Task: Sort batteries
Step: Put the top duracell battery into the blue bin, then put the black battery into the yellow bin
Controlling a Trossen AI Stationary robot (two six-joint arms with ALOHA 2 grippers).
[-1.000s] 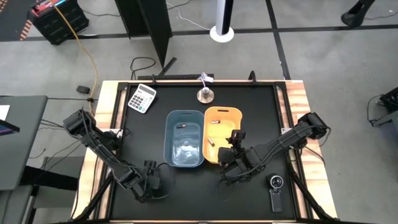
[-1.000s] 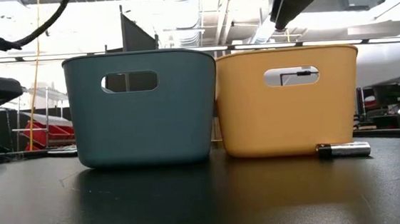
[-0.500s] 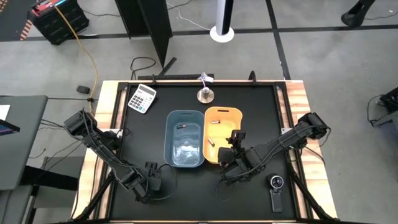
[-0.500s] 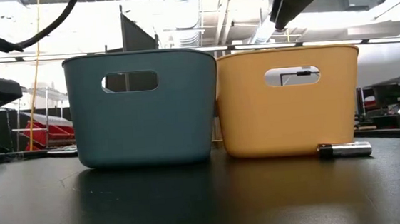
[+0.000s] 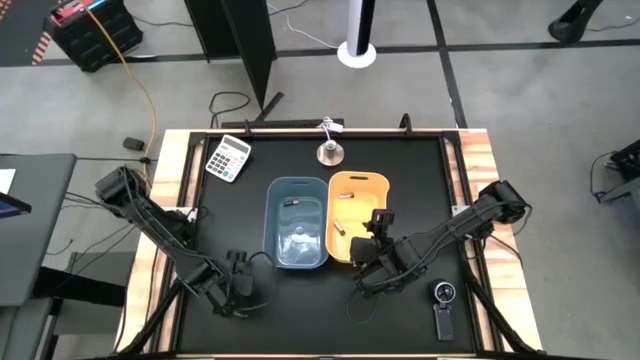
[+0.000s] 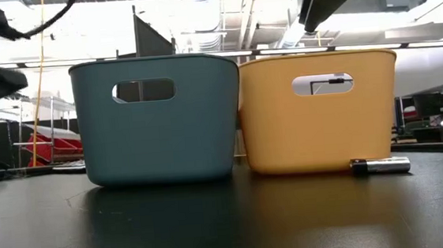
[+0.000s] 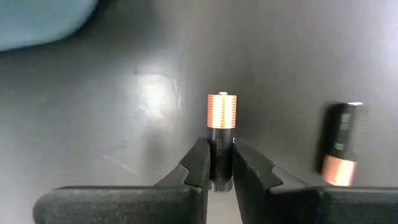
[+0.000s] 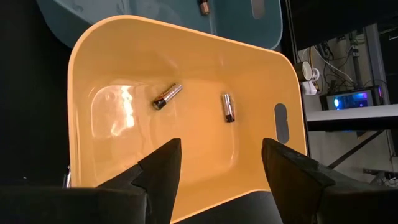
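My left gripper point(image 5: 240, 290) is near the table's front left, shut on a dark battery with a copper end point(image 7: 221, 112). A second dark battery point(image 7: 343, 146) lies on the table beside it. My right gripper point(image 8: 217, 180) stands open over the near rim of the yellow bin point(image 5: 357, 215), touching nothing. Two batteries point(image 8: 167, 96) point(image 8: 228, 107) lie on the yellow bin's floor. One battery point(image 5: 291, 203) lies in the blue bin point(image 5: 297, 225). Another battery point(image 6: 379, 165) lies on the table in front of the yellow bin. My left gripper pinches the battery's dark body point(image 7: 221, 149) between its two fingertips, near the end away from the copper band. The battery runs along the fingers and sticks out ahead of them, copper end foremost. Whether it is clear of the table I cannot tell.
The two bins stand side by side at the table's middle. A calculator point(image 5: 228, 157) and a small silver bell-shaped thing point(image 5: 328, 152) sit near the far edge. A black round-dial gadget with a handle point(image 5: 444, 305) lies at the near right.
My left arm has shifted: its gripper has gone a little toward the far edge, and in the low view the arm's dark parts have risen. The right arm, the bins and the battery in front of the yellow bin have kept still.
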